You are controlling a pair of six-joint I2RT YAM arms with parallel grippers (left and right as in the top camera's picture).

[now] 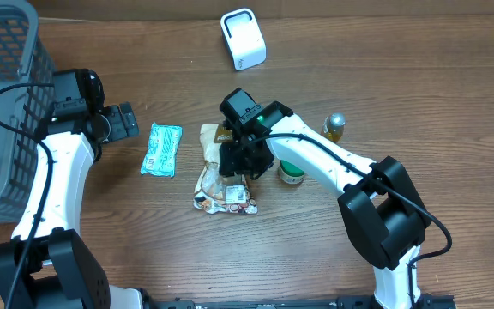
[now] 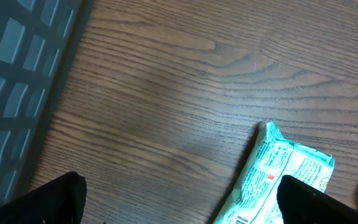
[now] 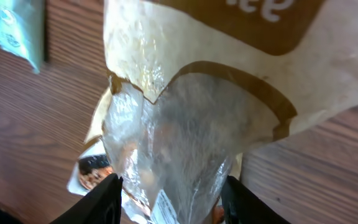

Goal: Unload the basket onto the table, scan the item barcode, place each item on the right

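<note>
left wrist: left fingers (image 2: 55,199) show only as dark tips at the bottom corners. packet (image 2: 278,177) between them, cut off at bottom edge. basket (image 2: 17,74) beyond left tip, cut off.
right wrist: right fingers (image 3: 107,196) tips only. bag (image 3: 191,124) between them runs off frame, print blurred, pinch unclear.
overhead: right gripper (image 1: 238,159) hides bag's middle. can (image 1: 292,173) part under arm. label (image 1: 238,196) unreadable.

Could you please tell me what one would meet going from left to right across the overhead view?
grey basket → left gripper → teal packet → snack bag → green-lidded can → bottle
</note>
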